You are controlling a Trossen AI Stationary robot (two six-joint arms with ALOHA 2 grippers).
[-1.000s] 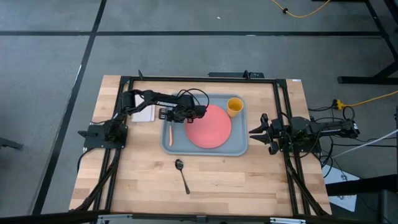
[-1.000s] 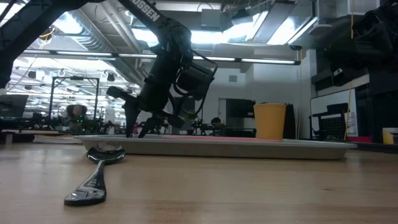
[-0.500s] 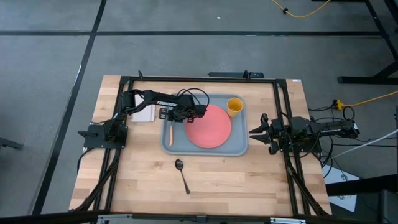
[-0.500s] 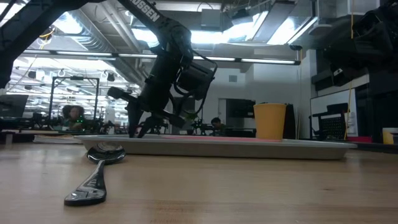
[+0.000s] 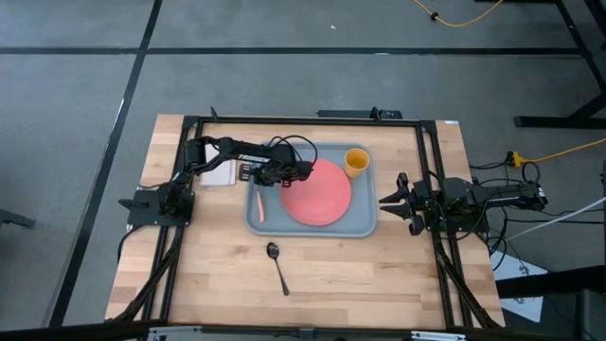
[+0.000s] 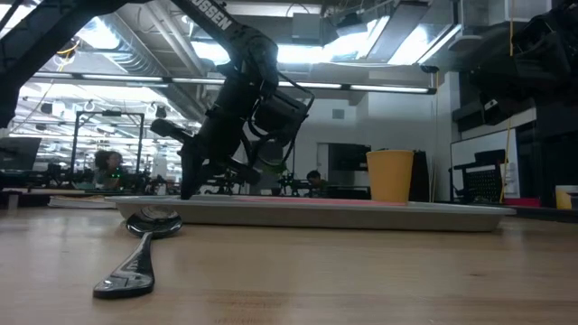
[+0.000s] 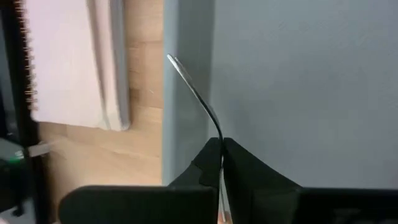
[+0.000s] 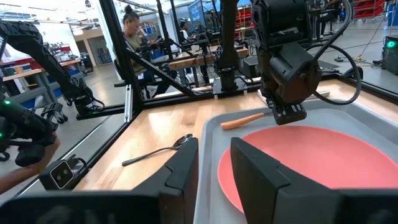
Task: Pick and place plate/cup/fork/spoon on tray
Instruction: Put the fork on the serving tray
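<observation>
I have the left claw (image 5: 258, 174) down at the tray's (image 5: 365, 225) 9 o'clock edge, and in the left wrist view its two fingers are pinched together on the fork (image 7: 198, 99), right at the neck where the metal meets the orange handle. The tines stick out ahead of the fingertips over the tray's rim. From above, the fork (image 5: 260, 203) lies along that edge of the tray, long axis running 12 to 6, handle trailing toward 6 from the claw. The right wrist view shows the orange handle (image 8: 243, 120) resting low on the tray floor just beside the plate (image 8: 298, 162), so I judge the fork is down in the tray and not yet let go.

The plate (image 5: 318, 192) sits in the tray's middle and the cup (image 5: 357, 161) stands in the 1 o'clock corner. The spoon (image 5: 276, 265) is the piece still out on the worktop (image 5: 379, 275), at about 6 o'clock from the tray, its long axis nearly 12 to 6 with the bowl toward the tray. It lies roughly at 6 o'clock from my left claw, nearer to it than to the right one.

The right claw (image 5: 390, 201) waits off the tray's 3 o'clock side, fingers spread and holding nothing.
</observation>
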